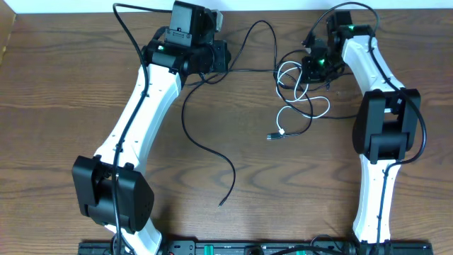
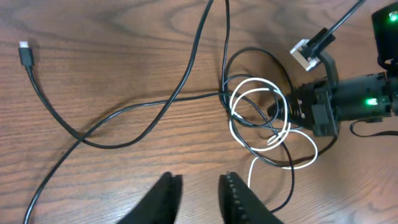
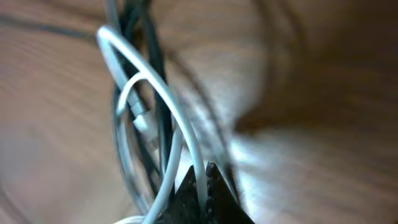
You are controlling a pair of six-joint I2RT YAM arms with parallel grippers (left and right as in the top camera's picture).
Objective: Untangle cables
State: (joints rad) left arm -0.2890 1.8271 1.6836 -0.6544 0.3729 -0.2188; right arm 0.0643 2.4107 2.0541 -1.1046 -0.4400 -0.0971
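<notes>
The right gripper (image 3: 204,185) is closed, its tips clamped on the white cable (image 3: 163,86), which runs straight into the seam between them. Its own view is very close and blurred, so only the tips show, cut off at the bottom edge. Black cables (image 3: 142,25) cross behind the white loop there, but the strands cannot be counted.

From above, that gripper sits at the edge of the tangle (image 1: 296,78), toward the far right of the surface (image 1: 56,85), and the wrist hides the pinch point. White loops spill toward the near side, ending by a small plug (image 1: 272,136).

The left gripper (image 2: 199,190) hangs over bare wood with its fingers a little apart and nothing between them. Only the finger ends are in its frame, and overhead its camera housing covers it.

A long black cable (image 1: 211,150) runs from the tangle leftward and curves across the middle. Its free end (image 1: 221,204) lies well apart from everything else.
</notes>
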